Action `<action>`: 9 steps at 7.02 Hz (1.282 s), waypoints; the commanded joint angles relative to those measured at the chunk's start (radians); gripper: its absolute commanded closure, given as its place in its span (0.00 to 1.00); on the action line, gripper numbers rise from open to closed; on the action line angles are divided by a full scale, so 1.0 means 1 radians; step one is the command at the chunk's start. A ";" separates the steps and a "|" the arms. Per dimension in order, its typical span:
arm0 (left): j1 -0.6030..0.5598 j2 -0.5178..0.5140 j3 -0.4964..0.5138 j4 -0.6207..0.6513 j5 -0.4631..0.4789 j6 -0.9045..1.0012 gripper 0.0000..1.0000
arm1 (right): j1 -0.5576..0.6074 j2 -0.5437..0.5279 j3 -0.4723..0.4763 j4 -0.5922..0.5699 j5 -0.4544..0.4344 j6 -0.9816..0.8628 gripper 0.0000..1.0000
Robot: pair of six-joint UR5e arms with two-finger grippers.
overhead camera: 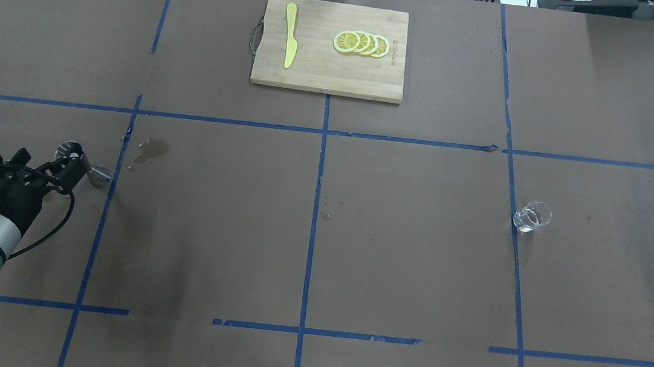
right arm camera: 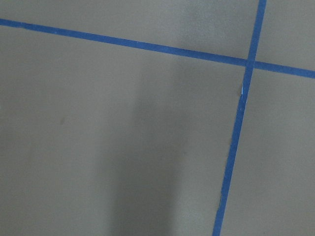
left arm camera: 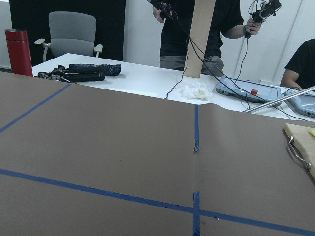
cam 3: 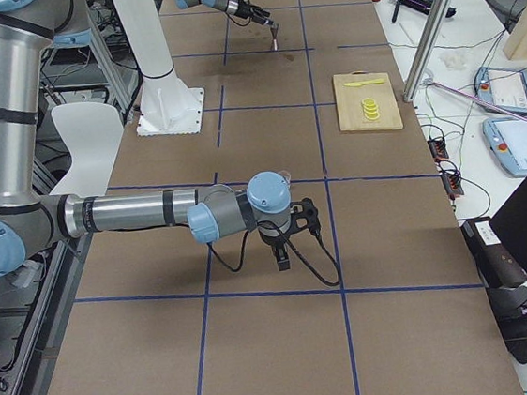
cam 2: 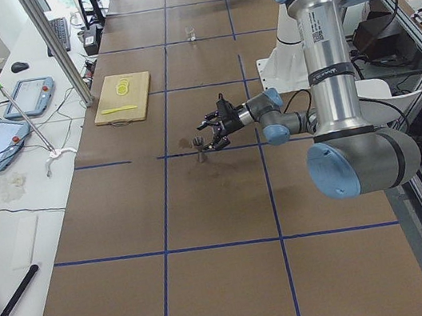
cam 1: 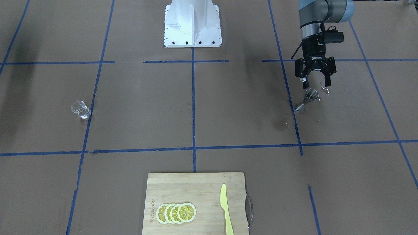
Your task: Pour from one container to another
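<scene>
Jigger [cam 1: 308,98] duty sits at the far left of the overhead view: the little steel piece stands upright on the bench [overhead camera: 417,248], just left of a blue tape line [overhead camera: 96,232]. My left fingers [cam 1: 326,78] are spread wide just above and behind its upper cone, and as far as I can see they do not touch it. I judge the step in hand to be taking hold of the jigger so it can receive the pour. To do that well I should centre both fingers on either side of it, come down level, and close softly. It is narrow-waisted and probably light, so a push from one side could tip it. Once it is held, its mouth should stay level. A dark stain [overhead camera: 151,150] marks the paper a little to the right. At the far middle edge lies a cutting board [overhead camera: 326,77] with a yellow knife [overhead camera: 289,43] and lemon slices [overhead camera: 361,43], none of which I need. Further right, well apart from the jigger, the glass measuring cup [overhead camera: 532,216] stands by another tape line; I cannot tell whether it holds liquid. My right fingers [cam 3: 282,255] show only in the side view, pointing down over bare bench short of the cup, and they are spread wide.
</scene>
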 commanded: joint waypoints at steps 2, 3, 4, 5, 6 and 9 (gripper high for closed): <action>0.020 -0.068 0.108 -0.001 0.082 0.054 0.01 | 0.000 0.000 0.001 0.002 0.001 0.000 0.00; 0.020 -0.100 0.154 -0.002 0.083 0.054 0.01 | 0.000 0.000 0.001 0.000 0.001 0.000 0.00; 0.020 -0.117 0.167 -0.002 0.082 0.054 0.01 | 0.000 0.000 0.001 0.002 0.001 0.000 0.00; 0.020 -0.123 0.193 -0.007 0.082 0.051 0.01 | 0.000 0.000 0.001 0.002 0.001 0.000 0.00; 0.020 -0.133 0.228 -0.022 0.082 0.052 0.01 | 0.000 0.000 0.003 0.002 0.001 0.000 0.00; 0.022 -0.136 0.277 -0.085 0.080 0.055 0.09 | 0.000 0.000 0.010 0.002 0.001 0.002 0.00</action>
